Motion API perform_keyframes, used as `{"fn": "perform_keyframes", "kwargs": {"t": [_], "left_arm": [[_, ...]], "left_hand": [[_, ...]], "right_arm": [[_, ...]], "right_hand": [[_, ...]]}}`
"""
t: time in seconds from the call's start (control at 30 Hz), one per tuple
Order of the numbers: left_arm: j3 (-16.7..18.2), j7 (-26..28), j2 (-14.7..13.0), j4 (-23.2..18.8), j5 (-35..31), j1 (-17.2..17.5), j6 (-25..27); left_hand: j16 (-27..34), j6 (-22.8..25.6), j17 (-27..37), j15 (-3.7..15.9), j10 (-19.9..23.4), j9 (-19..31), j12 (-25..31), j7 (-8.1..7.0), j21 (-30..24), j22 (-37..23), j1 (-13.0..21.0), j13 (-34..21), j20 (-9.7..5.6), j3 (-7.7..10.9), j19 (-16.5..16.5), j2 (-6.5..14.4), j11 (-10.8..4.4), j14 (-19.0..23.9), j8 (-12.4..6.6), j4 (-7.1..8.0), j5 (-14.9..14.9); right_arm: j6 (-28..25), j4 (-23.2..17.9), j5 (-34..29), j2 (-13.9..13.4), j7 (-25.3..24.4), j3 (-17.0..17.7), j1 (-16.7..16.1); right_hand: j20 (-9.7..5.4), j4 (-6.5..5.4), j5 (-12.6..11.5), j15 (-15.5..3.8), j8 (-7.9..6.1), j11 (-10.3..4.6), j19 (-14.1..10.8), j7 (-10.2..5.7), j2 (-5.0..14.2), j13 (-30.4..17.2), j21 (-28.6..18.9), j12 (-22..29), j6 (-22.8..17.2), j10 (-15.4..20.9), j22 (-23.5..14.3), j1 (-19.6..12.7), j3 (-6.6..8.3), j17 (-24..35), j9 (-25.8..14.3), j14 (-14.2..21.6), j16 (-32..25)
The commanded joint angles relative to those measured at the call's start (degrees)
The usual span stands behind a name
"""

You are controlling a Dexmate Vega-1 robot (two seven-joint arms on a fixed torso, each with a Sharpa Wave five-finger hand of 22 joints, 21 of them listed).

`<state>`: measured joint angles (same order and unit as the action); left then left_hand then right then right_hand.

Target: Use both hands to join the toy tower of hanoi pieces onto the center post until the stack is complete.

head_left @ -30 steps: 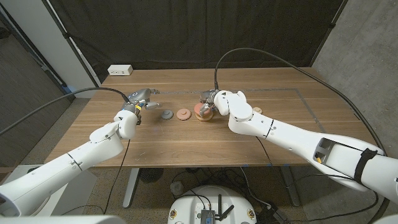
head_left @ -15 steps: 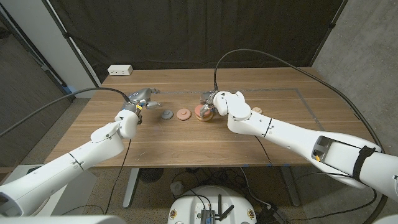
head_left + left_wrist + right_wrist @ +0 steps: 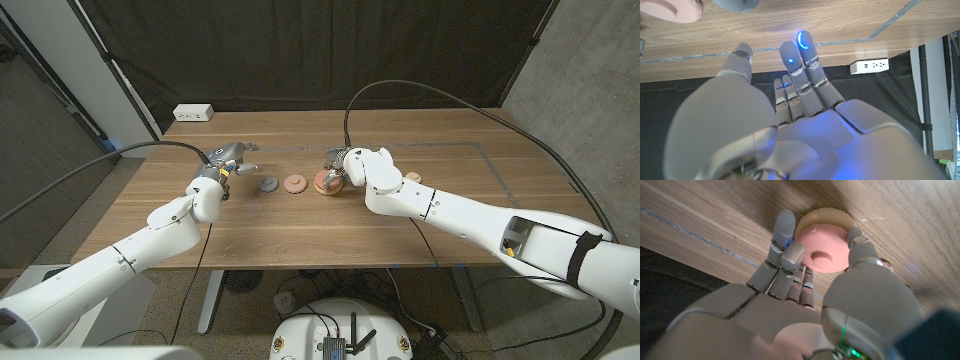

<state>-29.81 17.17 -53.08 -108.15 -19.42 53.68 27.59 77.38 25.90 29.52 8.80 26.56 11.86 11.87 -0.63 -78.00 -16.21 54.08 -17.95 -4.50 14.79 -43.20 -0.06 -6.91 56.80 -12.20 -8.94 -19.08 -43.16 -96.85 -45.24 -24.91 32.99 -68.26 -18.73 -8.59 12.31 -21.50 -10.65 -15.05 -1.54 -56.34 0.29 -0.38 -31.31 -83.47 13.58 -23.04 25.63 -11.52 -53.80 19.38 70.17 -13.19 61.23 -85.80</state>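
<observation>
The tower stack (image 3: 326, 184) stands at mid-table: a tan base disc (image 3: 826, 216) with a pink disc (image 3: 823, 256) on top, its raised hub facing the right wrist camera. My right hand (image 3: 340, 166) is over the stack, its fingers (image 3: 784, 228) and thumb pinching the pink disc's rim from opposite sides. A salmon disc (image 3: 294, 183) and a grey disc (image 3: 268, 184) lie loose on the table to the stack's left, and they also show as the salmon disc (image 3: 680, 9) and grey disc (image 3: 737, 4). My left hand (image 3: 229, 160) hovers left of the grey disc with fingers extended, holding nothing.
A small tan piece (image 3: 412, 178) lies right of my right forearm. A white power strip (image 3: 193, 113) sits at the table's far left corner. A taped outline (image 3: 492, 160) marks the right part of the table. A dark curtain hangs behind.
</observation>
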Motion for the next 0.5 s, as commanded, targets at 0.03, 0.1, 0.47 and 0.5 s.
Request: {"fn": "perform_keyframes", "kwargs": {"t": [0.03,0.1,0.47,0.5], "left_arm": [[0.0,-0.1,-0.1,-0.3,0.1,0.1,0.1],[-0.1,-0.1,-0.1,-0.4,0.0,0.1,0.2],[-0.2,-0.1,0.0,-0.6,0.0,0.2,0.1],[-0.2,-0.1,0.1,-0.5,0.0,0.2,0.0]], "left_hand": [[0.4,0.3,0.2,3.81,0.5,0.3,0.0,0.02,-0.6,0.1,0.3,-0.2,-7.14,0.08,0.2,0.2,-0.08,-0.2,0.11,-0.12,-0.3],[0.4,0.3,0.2,3.81,0.5,0.3,0.0,0.01,-0.6,0.1,0.3,-0.2,-7.15,0.08,0.2,0.2,-0.11,-0.2,0.1,-0.12,-0.3],[0.5,0.3,0.1,3.8,0.5,0.3,0.0,0.0,-1.0,0.4,0.3,-0.2,-7.12,0.12,0.5,0.2,-0.23,-0.3,0.12,-0.11,-0.3],[0.5,0.3,0.2,3.8,0.5,0.3,0.0,0.0,-1.0,0.5,0.3,-0.2,-7.15,0.12,0.5,0.2,-0.18,-0.3,0.12,-0.11,-0.3]], "right_arm": [[-0.7,0.4,0.5,-0.3,-0.3,-1.0,0.4],[-0.9,0.4,0.4,-0.3,-0.2,-1.2,0.5],[-1.6,-0.2,0.5,-1.0,0.1,-1.4,0.7],[-1.7,-0.3,0.4,-1.0,0.2,-1.5,0.8]], "right_hand": [[-4.18,-3.26,-0.4,-1.89,-0.06,-5.85,-0.3,-4.67,1.61,-3.3,-0.1,-0.1,-4.9,6.3,-0.2,-1.6,3.96,0.1,-0.2,0.3,0.1],[-4.18,-3.26,-0.4,-1.89,-0.04,-5.91,-0.2,-4.7,1.6,-3.4,0.0,-0.1,-4.9,6.3,-0.1,-1.6,3.98,0.1,-0.2,0.3,0.1],[-4.14,-3.28,-0.4,-1.88,0.74,-5.41,-0.2,-4.57,1.01,-3.0,-0.1,-1.2,-3.4,4.5,-0.2,-1.0,4.02,0.2,-0.2,0.4,0.0],[-4.14,-3.29,-0.4,-1.88,0.77,-5.38,-0.2,-4.57,0.98,-3.0,-0.1,-1.3,-3.4,4.4,-0.2,-1.0,4.01,0.2,-0.2,0.5,0.0]]}}
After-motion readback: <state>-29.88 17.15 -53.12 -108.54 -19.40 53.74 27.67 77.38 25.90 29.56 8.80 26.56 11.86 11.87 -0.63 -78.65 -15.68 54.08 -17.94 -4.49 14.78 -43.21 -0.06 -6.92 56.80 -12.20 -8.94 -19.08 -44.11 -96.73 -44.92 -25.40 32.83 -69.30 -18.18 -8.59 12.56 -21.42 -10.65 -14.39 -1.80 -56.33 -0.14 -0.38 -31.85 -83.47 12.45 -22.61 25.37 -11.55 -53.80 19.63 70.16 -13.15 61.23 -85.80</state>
